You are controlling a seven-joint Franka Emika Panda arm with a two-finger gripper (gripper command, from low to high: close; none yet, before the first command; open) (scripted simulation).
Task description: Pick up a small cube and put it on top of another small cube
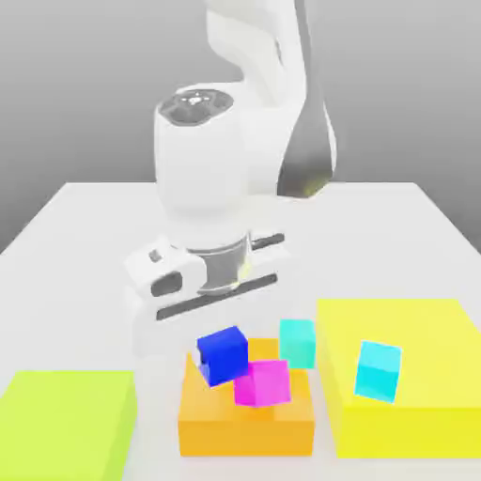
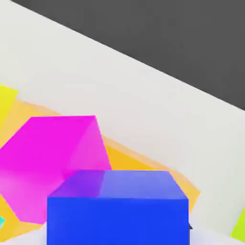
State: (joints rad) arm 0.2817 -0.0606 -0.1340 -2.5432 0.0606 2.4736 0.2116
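The small deep-blue cube (image 1: 223, 354) hangs tilted over the orange block (image 1: 246, 421), held under the white hand. My gripper (image 1: 223, 361) is shut on it, and a dark fingertip peeks out at the cube's right side in the hand view. The small magenta-pink cube (image 1: 264, 382) rests on top of the orange block, just to the exterior view's right of the blue cube and slightly lower. In the hand view the blue cube (image 2: 117, 208) is close up, with the magenta cube (image 2: 48, 162) on the orange block (image 2: 143, 162) beyond it. I cannot tell whether the two cubes touch.
A large yellow block (image 1: 413, 338) stands at the exterior view's right with a cyan cube (image 1: 379, 370) on it. Another cyan cube (image 1: 297, 340) sits on the orange block's back right corner. A lime block (image 1: 66, 423) lies at the front left on the white table (image 1: 85, 244).
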